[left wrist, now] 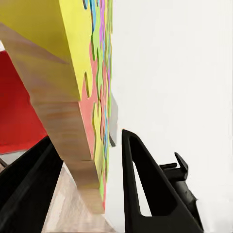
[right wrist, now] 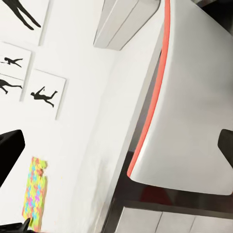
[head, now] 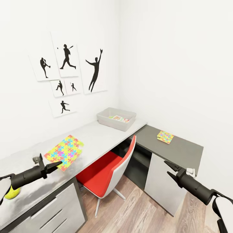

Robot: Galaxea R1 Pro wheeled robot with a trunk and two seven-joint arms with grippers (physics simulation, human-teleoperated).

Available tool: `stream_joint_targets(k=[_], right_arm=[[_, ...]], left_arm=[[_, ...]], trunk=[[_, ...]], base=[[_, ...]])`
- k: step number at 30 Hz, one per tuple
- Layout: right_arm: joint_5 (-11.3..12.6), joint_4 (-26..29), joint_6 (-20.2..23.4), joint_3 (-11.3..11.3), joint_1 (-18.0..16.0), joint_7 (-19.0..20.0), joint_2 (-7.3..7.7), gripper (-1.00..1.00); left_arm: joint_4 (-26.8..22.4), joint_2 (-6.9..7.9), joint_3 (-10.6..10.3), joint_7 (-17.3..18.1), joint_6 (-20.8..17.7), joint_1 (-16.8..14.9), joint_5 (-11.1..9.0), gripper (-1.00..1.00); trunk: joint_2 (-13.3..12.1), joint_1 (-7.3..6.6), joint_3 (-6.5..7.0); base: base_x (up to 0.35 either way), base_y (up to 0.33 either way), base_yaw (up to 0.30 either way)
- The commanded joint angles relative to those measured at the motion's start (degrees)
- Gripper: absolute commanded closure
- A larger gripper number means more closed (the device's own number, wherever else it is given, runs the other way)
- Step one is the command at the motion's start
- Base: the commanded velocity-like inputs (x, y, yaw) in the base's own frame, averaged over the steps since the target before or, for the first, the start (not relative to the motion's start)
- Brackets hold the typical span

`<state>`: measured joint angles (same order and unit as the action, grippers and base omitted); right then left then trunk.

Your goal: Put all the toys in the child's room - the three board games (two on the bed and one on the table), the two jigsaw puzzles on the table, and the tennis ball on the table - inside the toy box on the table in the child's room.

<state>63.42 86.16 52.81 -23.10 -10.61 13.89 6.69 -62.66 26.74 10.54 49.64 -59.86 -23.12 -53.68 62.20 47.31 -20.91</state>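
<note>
One jigsaw puzzle is held up off the pale grey table. My left gripper is closed on its near corner, and the left wrist view has the puzzle's edge between the two fingers. A second jigsaw puzzle rests on the dark cabinet top. The tennis ball sits on the table under my left forearm. The toy box stands at the table's far end with a colourful board game inside. My right gripper hangs open over the floor. The bed is out of view.
A red-and-white chair is tucked under the table between my arms. Drawers front the table at the near left, and a white cabinet door is close to my right gripper. Baseball prints hang on the wall.
</note>
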Motion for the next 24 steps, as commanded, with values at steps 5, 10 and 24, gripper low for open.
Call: stream_joint_targets(k=[5,10,24], right_arm=[[-0.49,0.26,0.28,-0.10,-0.05,0.48,-0.01,-1.00],[-0.49,0.39,0.19,-0.13,-0.04,0.22,-0.01,-1.00],[-0.66,-0.04,-0.05,0.07,-0.03,-0.34,-0.02,-1.00]], left_arm=[[-8.73,0.16,-5.60,0.60,-0.14,-0.67,0.01,1.00],[-5.05,0.20,-7.00,0.56,-0.14,-1.34,0.25,1.00],[10.47,-1.91,-9.39,-0.50,-0.14,-15.11,2.98,1.00]], trunk=[[-1.98,-1.10,0.83],[-3.98,-2.20,1.73],[-9.60,-5.27,4.24]], base=[[0.000,0.000,0.000],[0.000,0.000,0.000],[0.000,0.000,0.000]])
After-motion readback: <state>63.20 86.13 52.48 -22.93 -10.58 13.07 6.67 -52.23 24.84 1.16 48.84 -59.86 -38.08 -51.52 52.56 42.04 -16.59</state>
